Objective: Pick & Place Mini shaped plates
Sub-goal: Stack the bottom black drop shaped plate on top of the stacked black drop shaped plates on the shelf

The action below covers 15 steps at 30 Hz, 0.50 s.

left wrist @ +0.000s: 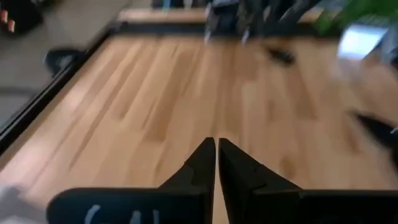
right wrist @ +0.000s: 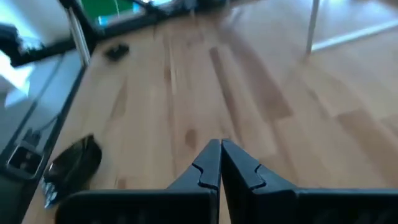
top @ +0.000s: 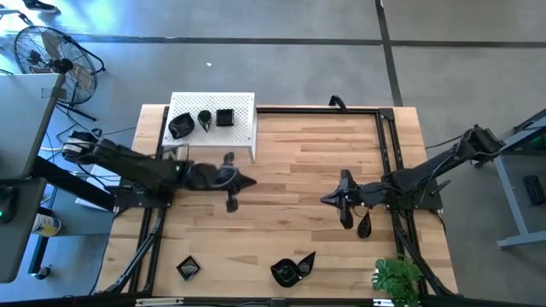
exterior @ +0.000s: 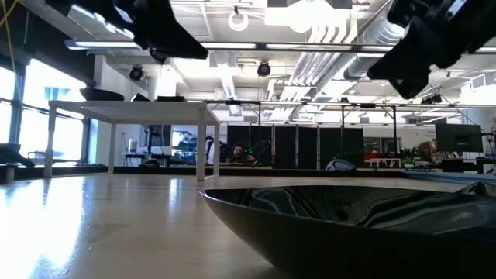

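While both grippers (left wrist: pixel 216 163) (right wrist: pixel 220 163) hover closed and empty, three plates (top: pixel 203 120) sit on the white stand (top: pixel 243 132).

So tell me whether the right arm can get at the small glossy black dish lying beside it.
Probably yes: the black dish lies on bare wood right beside the shut right gripper, nothing between them.

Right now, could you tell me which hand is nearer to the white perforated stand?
Left. The left hand sits just in front of the white perforated stand, near its front edge. The right hand is much farther off, out across the table's right half.
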{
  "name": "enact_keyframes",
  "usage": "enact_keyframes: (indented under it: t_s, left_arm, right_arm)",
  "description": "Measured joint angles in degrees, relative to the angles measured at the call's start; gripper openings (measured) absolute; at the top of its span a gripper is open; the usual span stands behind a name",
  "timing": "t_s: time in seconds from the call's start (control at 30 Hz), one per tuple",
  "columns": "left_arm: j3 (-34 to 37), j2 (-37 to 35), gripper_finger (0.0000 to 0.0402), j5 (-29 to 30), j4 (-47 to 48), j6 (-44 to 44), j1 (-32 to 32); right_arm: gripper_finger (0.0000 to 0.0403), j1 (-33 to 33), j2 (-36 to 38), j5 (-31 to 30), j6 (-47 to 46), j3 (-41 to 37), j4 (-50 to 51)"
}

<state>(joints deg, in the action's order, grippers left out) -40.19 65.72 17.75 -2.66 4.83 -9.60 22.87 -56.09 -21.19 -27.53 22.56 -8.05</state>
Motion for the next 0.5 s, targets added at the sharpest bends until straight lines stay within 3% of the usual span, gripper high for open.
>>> enact_keyframes:
  t_s: [0.2,0.37,0.5]
  left_arm:
    - [12.0,1.6,0.0016,5.1,-22.5,0.3,-5.9]
    - [20.9,2.2,0.0016,6.6,-42.0,0.4,-7.9]
    - [25.1,3.4,0.0016,6.6,-48.4,1.6,-7.7]
  right_arm:
    - [0.0003,0.0,-5.8,6.1,-4.8,10.2,15.4]
    - [0.0041,0.0,-16.3,15.0,-5.6,17.0,16.8]
    - [0.0083,0.0,-25.8,25.9,-6.1,22.1,16.9]
